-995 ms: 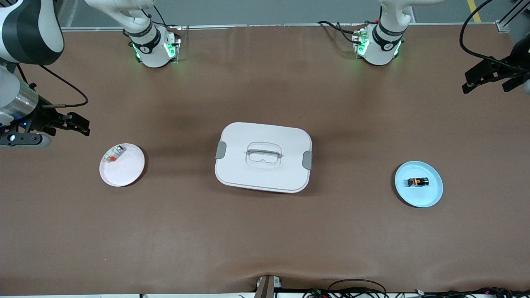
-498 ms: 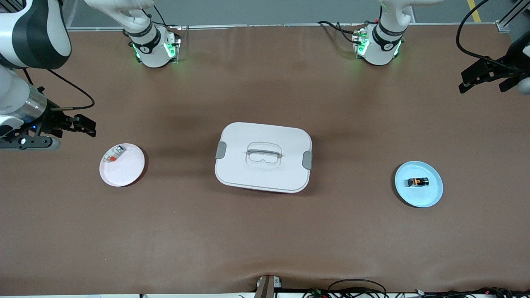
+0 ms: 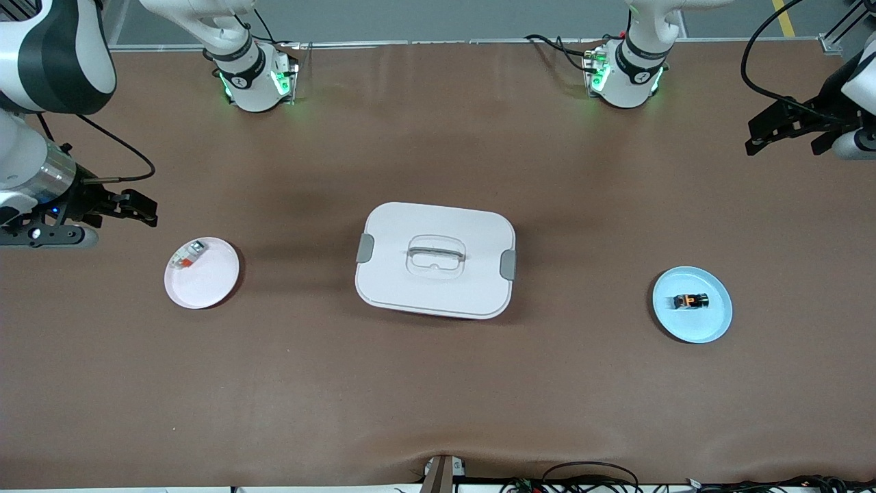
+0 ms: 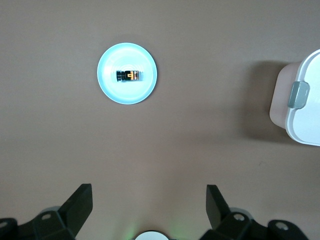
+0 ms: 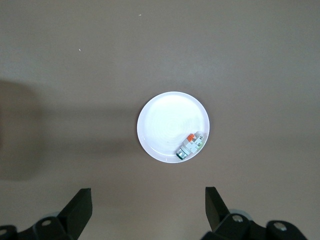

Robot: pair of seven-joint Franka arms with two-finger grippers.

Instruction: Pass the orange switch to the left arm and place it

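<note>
The orange switch [image 3: 690, 300], a small white piece with a red-orange mark, lies on a pale plate toward the right arm's end of the table. The right wrist view shows the switch [image 4: 130, 75] ahead. My left gripper [image 3: 783, 142] hangs open and empty over bare table near the other end. The white lidded box [image 3: 435, 260] stands mid-table between the two plates, and its clip end [image 4: 300, 95] shows in the left wrist view. My right gripper [image 3: 133, 207] hovers open and empty beside the pale plate [image 3: 212, 284].
The light blue plate carries a tiny black piece with an orange mark. Both arm bases [image 3: 254, 79] stand along the table edge farthest from the front camera. Cables lie along the nearest edge [image 3: 588, 479].
Both grippers have drifted a little toward the middle of the table, the left one more. The switch, plates and box have not moved.
</note>
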